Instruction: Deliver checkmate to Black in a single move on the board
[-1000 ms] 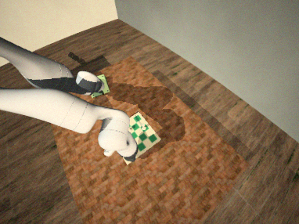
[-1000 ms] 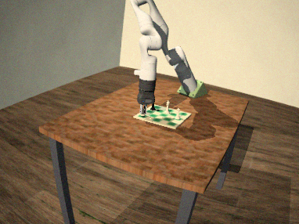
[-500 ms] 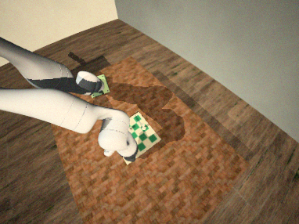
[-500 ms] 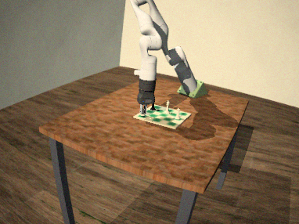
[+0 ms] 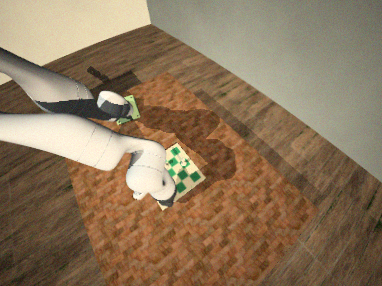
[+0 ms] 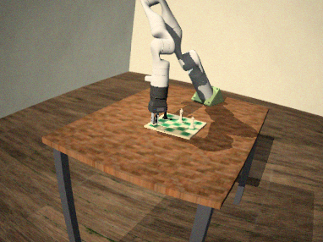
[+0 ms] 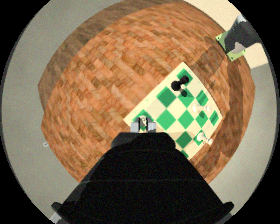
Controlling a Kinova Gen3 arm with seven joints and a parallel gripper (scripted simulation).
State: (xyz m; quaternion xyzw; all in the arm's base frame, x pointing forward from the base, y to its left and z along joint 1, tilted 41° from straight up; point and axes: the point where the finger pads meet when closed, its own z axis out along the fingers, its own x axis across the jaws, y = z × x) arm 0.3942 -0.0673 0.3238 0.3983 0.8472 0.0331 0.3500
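A small green-and-cream chessboard [image 6: 175, 127] lies in the middle of the wooden table; it also shows in the overhead view [image 5: 182, 169] and in the wrist view [image 7: 178, 112]. My gripper [image 6: 157, 119] stands upright over the board's corner square and is shut on a small pale chess piece [image 7: 145, 123], low at the board. A black piece [image 7: 180, 85] stands at the board's far edge in the wrist view. Two white pieces [image 6: 182, 114] [image 6: 193, 122] stand upright on the other side of the board. In the overhead view my arm hides the gripper.
The arm's green mount [image 6: 208, 97] sits at the table's back edge, behind the board. The table [image 6: 161, 144] stands on grey legs over a wooden floor, with walls behind.
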